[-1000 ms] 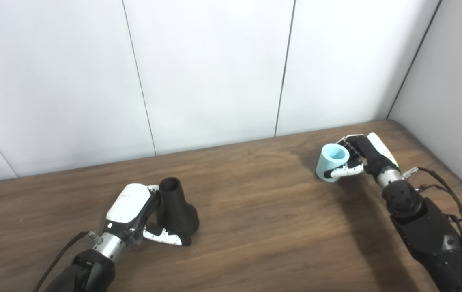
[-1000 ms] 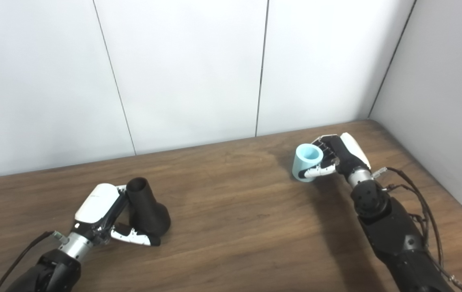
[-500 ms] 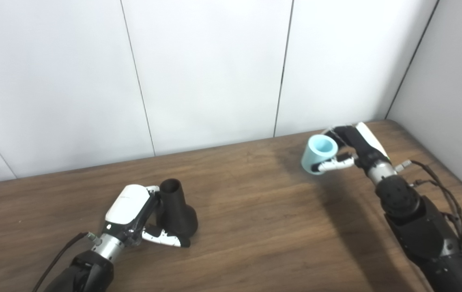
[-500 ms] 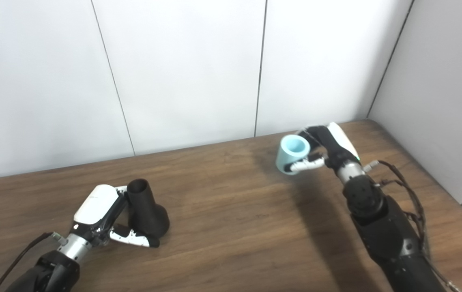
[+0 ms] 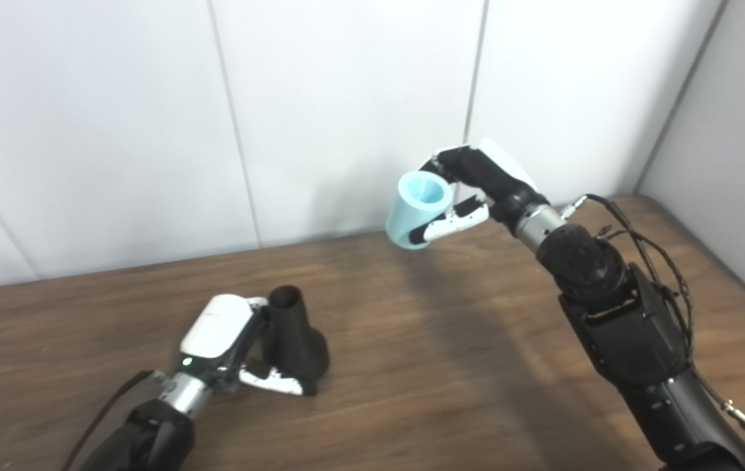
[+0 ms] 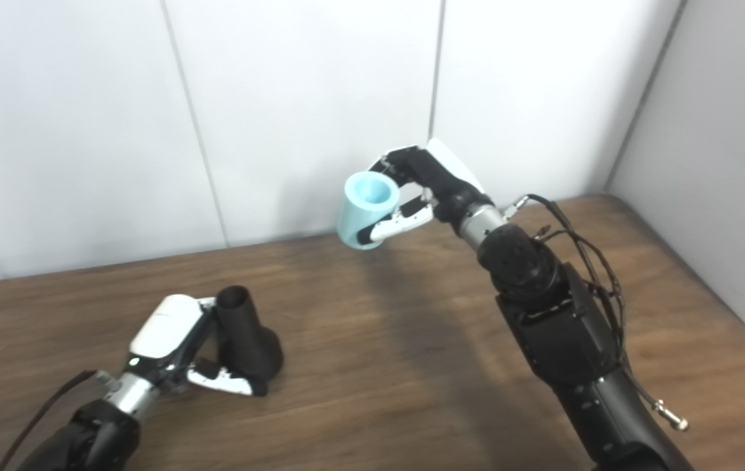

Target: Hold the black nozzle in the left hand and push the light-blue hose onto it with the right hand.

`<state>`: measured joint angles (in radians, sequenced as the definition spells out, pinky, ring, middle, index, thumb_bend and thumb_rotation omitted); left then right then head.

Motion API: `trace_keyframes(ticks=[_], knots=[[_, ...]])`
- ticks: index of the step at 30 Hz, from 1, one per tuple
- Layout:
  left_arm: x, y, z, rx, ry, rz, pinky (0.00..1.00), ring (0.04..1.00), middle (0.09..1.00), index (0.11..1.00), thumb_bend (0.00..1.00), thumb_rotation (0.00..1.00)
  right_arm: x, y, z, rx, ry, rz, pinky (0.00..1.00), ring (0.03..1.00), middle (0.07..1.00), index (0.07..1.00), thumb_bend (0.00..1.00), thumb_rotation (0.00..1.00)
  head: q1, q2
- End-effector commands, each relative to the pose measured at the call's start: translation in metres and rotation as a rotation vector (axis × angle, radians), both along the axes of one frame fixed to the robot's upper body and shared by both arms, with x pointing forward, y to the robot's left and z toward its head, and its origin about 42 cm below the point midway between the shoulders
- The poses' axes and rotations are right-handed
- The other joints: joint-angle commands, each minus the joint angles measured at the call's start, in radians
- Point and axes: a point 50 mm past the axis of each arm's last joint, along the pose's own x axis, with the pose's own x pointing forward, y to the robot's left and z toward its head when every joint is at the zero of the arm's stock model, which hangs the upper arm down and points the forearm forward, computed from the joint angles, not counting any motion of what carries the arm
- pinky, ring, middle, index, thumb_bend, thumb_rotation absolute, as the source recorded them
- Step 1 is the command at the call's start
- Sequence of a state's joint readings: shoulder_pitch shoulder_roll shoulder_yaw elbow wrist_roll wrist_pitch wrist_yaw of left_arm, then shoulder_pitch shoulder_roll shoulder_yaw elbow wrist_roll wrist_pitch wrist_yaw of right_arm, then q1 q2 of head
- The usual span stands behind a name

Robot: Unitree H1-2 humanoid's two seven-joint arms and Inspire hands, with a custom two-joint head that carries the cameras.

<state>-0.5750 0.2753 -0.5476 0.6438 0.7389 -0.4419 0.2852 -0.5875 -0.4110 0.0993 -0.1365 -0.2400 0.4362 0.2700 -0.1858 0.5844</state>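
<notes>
The black nozzle (image 5: 292, 337) stands upright on the wooden table, narrow open end up, wide base down. My left hand (image 5: 231, 343) is wrapped around it from the left, shut on it, thumb across the base. The light-blue hose piece (image 5: 416, 209), a short thick tube with its opening facing up, is held high in the air by my right hand (image 5: 477, 190), which is shut on it. The hose hangs well above and to the right of the nozzle, apart from it.
The brown wooden table (image 5: 450, 366) runs up to white wall panels (image 5: 346, 104) at the back and a grey wall (image 5: 738, 163) on the right. Loose black cables (image 5: 660, 261) hang off my right forearm.
My right hand has lifted the hose off the table's far right and carried it up and left towards the middle. The left hand and nozzle stay put; the camera has shifted a little.
</notes>
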Motion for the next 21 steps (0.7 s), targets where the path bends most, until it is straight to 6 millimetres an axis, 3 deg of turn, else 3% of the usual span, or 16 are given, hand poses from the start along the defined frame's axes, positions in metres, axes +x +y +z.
trace_keyframes(ticks=[1,4,6,8,12,18,21], knots=[[-0.062,-0.004,-0.084,0.141,0.258,-0.021,0.52,0.565,0.448,0.507,0.52,0.0,0.003,0.016,0.036,-0.002,-0.086,0.046,0.63,0.618,0.532,0.463,0.52,0.0,0.004,0.001],[-0.063,-0.01,-0.082,0.146,0.255,-0.028,0.53,0.57,0.454,0.505,0.53,0.0,0.009,0.036,0.039,-0.018,-0.081,0.104,0.59,0.528,0.508,0.47,0.53,0.0,0.041,0.008],[-0.063,-0.013,-0.081,0.146,0.254,-0.024,0.53,0.574,0.456,0.504,0.53,0.0,0.011,0.049,0.041,-0.05,-0.079,0.138,0.62,0.538,0.505,0.471,0.53,0.0,0.067,0.013],[-0.063,-0.014,-0.081,0.138,0.258,-0.016,0.54,0.579,0.455,0.502,0.53,0.0,0.014,0.06,0.042,-0.045,-0.072,0.193,0.45,0.492,0.5,0.472,0.53,0.0,0.084,0.017],[-0.063,-0.019,-0.082,0.119,0.265,-0.009,0.53,0.576,0.453,0.503,0.53,0.0,0.017,0.076,0.043,-0.021,-0.052,0.254,0.4,0.461,0.494,0.474,0.53,0.0,0.129,0.027],[-0.063,-0.026,-0.08,0.112,0.272,-0.01,0.56,0.59,0.452,0.505,0.53,0.0,0.015,0.095,0.047,-0.031,-0.033,0.262,0.38,0.464,0.515,0.469,0.53,0.0,0.171,0.04],[-0.063,-0.028,-0.079,0.108,0.267,-0.01,0.56,0.586,0.456,0.503,0.53,0.0,0.014,0.101,0.048,-0.038,-0.034,0.28,0.43,0.499,0.524,0.467,0.53,0.0,0.188,0.047]])
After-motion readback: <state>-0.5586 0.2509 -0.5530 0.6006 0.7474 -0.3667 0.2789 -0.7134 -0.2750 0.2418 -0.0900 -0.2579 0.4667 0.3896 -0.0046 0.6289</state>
